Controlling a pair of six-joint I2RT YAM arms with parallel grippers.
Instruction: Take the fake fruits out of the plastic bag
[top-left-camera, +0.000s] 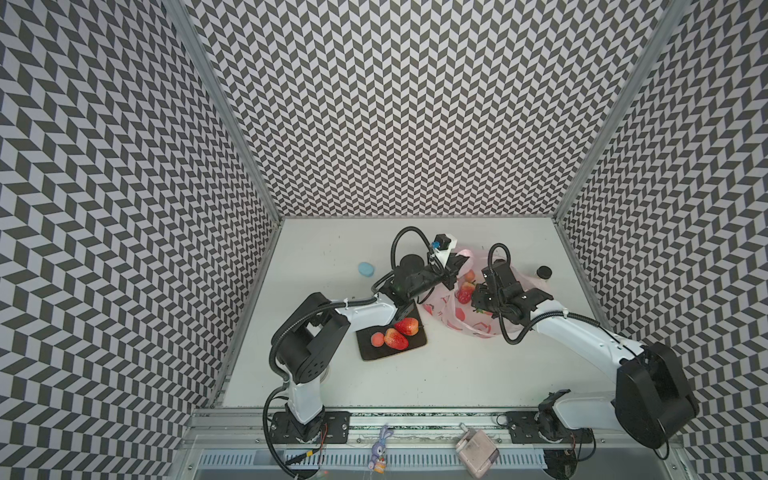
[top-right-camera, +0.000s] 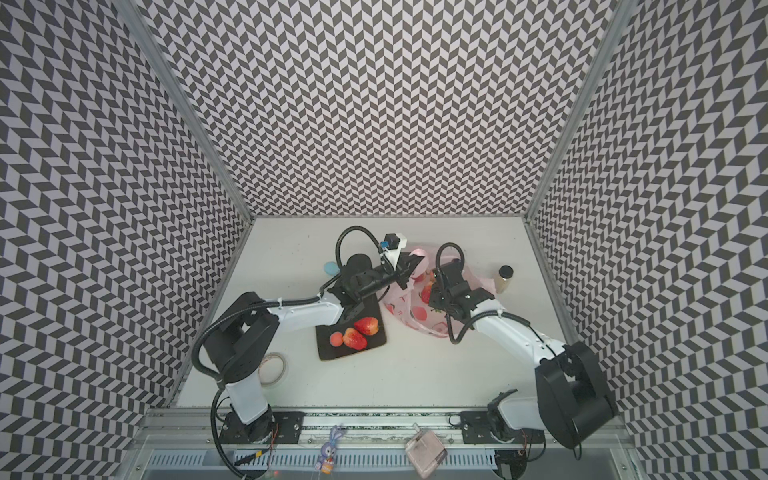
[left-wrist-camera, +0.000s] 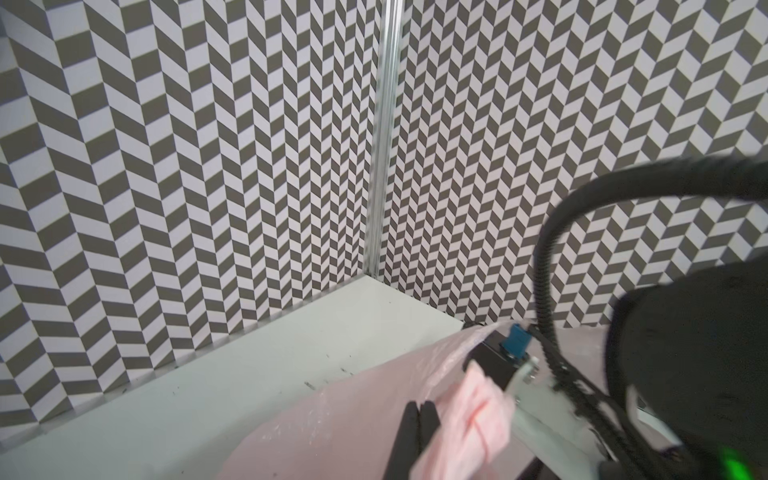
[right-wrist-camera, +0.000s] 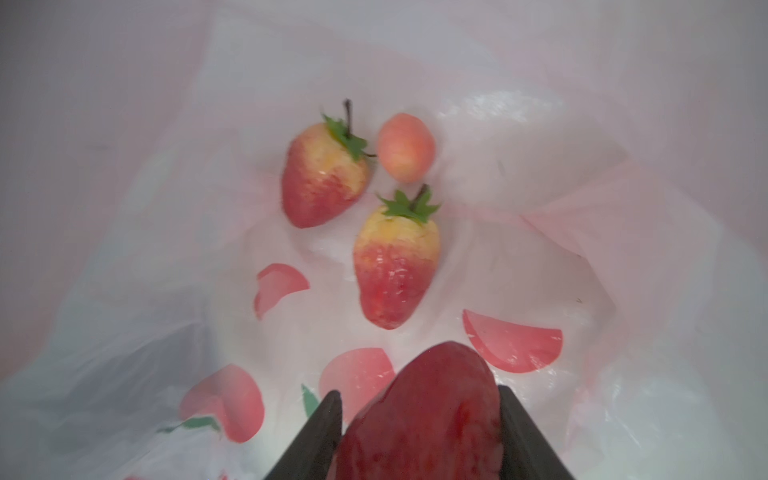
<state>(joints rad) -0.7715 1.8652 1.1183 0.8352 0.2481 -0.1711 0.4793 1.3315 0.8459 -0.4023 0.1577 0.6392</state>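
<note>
Right end effector (right-wrist-camera: 419, 392) is gripping a strawberry (right-wrist-camera: 424, 428) inside the plastic bag (right-wrist-camera: 540, 208); left end effector (left-wrist-camera: 420, 415) is pinching it open, so a straight lift looks safest.

The back wall (top-left-camera: 415, 104), the wall at frame left (top-left-camera: 104, 208) and the wall at frame right (top-left-camera: 685, 208) all wear one grey-and-white chevron paper. Bright aluminium posts (top-left-camera: 231, 124) mark the rear corners. Lower centre in both top views lies a white tabletop (top-left-camera: 436, 374) — faintly scuffed, evenly lit. Along the bottom edge runs a metal rail (top-left-camera: 415, 417), a slotted grille (top-left-camera: 415, 459) beneath.
</note>
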